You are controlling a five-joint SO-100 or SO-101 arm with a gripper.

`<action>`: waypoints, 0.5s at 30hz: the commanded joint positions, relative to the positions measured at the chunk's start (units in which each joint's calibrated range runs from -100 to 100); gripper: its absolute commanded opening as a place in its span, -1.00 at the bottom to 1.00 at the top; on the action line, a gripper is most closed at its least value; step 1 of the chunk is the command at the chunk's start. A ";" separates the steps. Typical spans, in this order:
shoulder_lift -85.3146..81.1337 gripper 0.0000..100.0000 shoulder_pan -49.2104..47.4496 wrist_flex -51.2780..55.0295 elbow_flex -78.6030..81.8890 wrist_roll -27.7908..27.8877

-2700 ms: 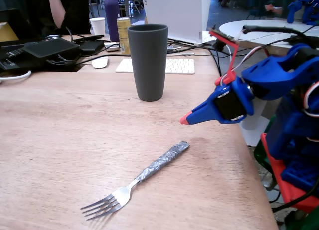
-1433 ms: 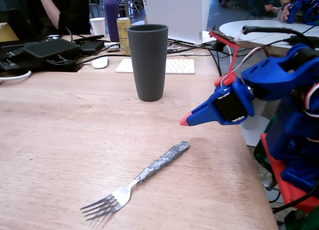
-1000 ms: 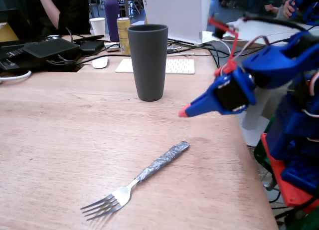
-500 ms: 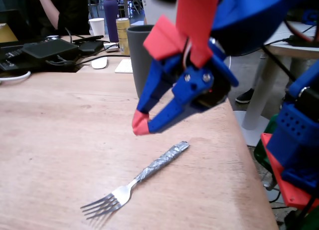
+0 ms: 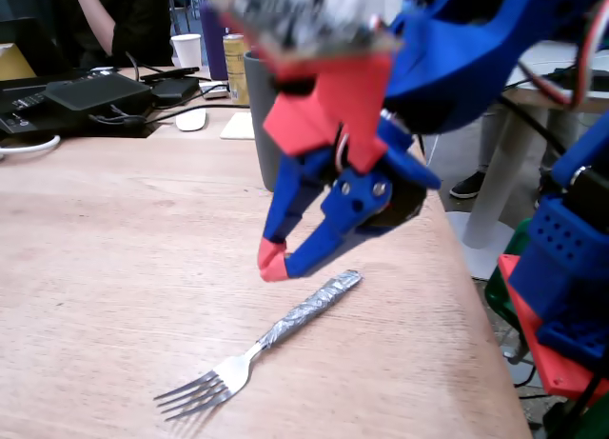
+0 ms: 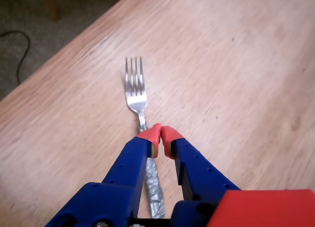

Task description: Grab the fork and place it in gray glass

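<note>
fingers (image 6: 152, 134) closed tip to tip, empty, above fork (image 6: 135, 89) handle

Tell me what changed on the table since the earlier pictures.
The gripper swung from the table's right edge, in the fixed view, to hover closed above the fork, its tips over the taped handle. Nothing was grasped. The fork and gray glass stayed put.

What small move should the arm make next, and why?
Probably open the pincer before lowering. In the wrist view its red tips touch, shut on nothing, above the fork and over its taped handle. The fixed view shows the fork flat on the table, with the pincer off the wood.
</note>
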 commanded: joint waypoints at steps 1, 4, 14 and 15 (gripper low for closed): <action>1.84 -1.00 -0.11 0.14 -3.17 0.15; 1.93 -1.00 -0.11 0.14 -3.17 0.15; 15.05 -1.00 0.23 -0.76 -3.27 0.10; 14.79 -1.00 1.08 0.06 -3.36 0.10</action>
